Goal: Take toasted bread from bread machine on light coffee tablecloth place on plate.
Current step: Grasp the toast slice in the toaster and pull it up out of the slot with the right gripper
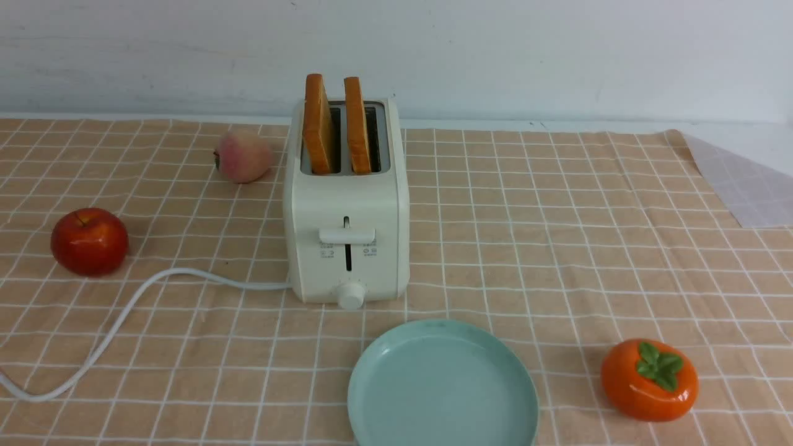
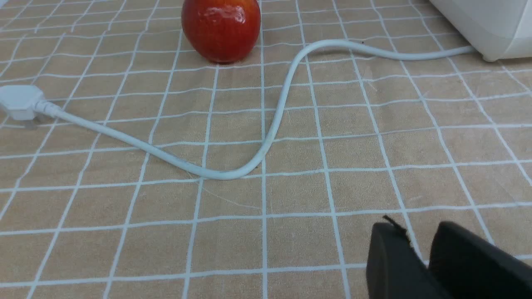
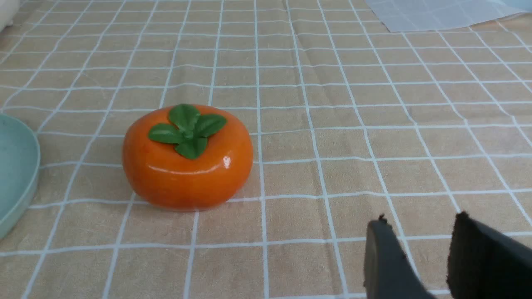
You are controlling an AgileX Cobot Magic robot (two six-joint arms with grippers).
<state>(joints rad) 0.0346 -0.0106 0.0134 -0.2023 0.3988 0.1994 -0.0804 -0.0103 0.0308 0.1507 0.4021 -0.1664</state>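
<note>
The cream-white bread machine (image 1: 347, 210) stands mid-table on the light coffee tablecloth (image 1: 557, 235). Two slices of toasted bread stand upright in its slots, the left slice (image 1: 318, 124) and the right slice (image 1: 356, 126). The teal plate (image 1: 442, 387) lies empty just in front of it, and its rim shows in the right wrist view (image 3: 16, 182). My left gripper (image 2: 415, 228) hovers low over the cloth near the power cord (image 2: 270, 128), jaws nearly together and empty. My right gripper (image 3: 419, 220) hovers over the cloth near the persimmon, jaws slightly apart and empty. Neither arm shows in the front view.
A red apple (image 1: 89, 241) sits at the left, a peach (image 1: 243, 156) behind the toaster's left side, and an orange persimmon (image 1: 648, 379) at the front right. The cord (image 1: 124, 316) curls across the left front to a plug (image 2: 18, 101). The cloth's right corner (image 1: 737, 179) is folded over.
</note>
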